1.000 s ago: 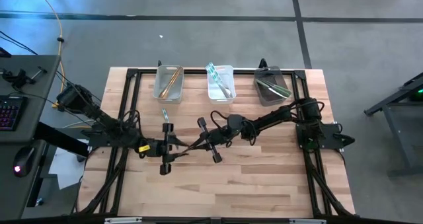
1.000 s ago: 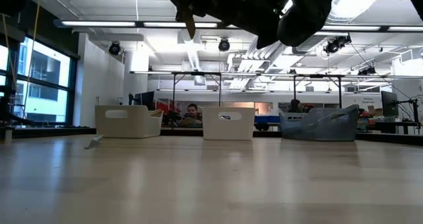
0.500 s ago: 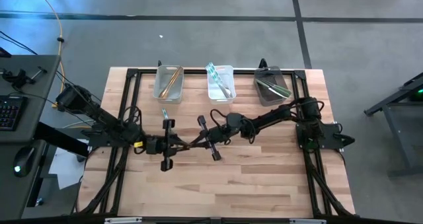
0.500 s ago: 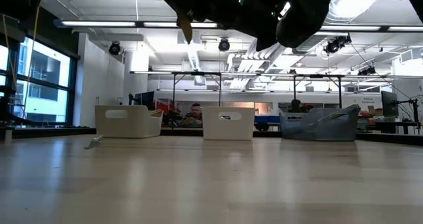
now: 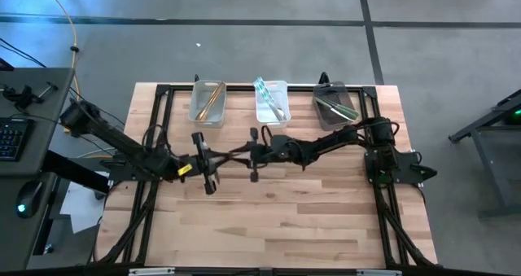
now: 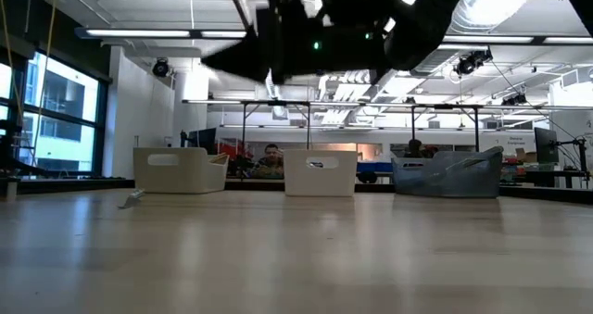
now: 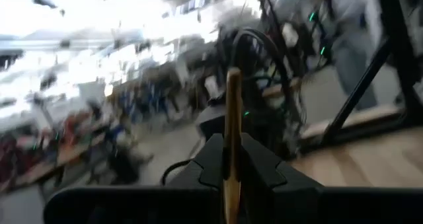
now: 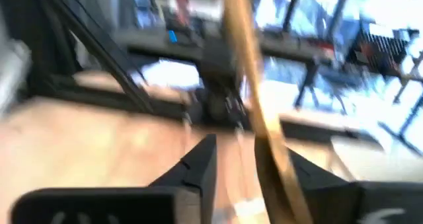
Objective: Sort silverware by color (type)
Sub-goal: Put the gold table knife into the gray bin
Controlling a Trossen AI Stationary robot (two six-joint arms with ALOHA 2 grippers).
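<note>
Gold piece (image 7: 231, 138) gripped in left pincer (image 7: 232, 159), tip blurred

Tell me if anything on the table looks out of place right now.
One small pale teal piece lies loose on the bare table, in front of the left bin, outside any bin. Otherwise nothing stands out; a gold piece sits clamped in the left pincer.

We see a pale wooden bench (image 5: 309, 219) carrying three bins in a row beyond both pincers: a white bin (image 5: 208, 103), a second white bin (image 5: 271, 102) and a grey bin (image 5: 336, 105). One teal piece (image 5: 203, 140) lies just beside the left pincer (image 5: 213, 160).
</note>
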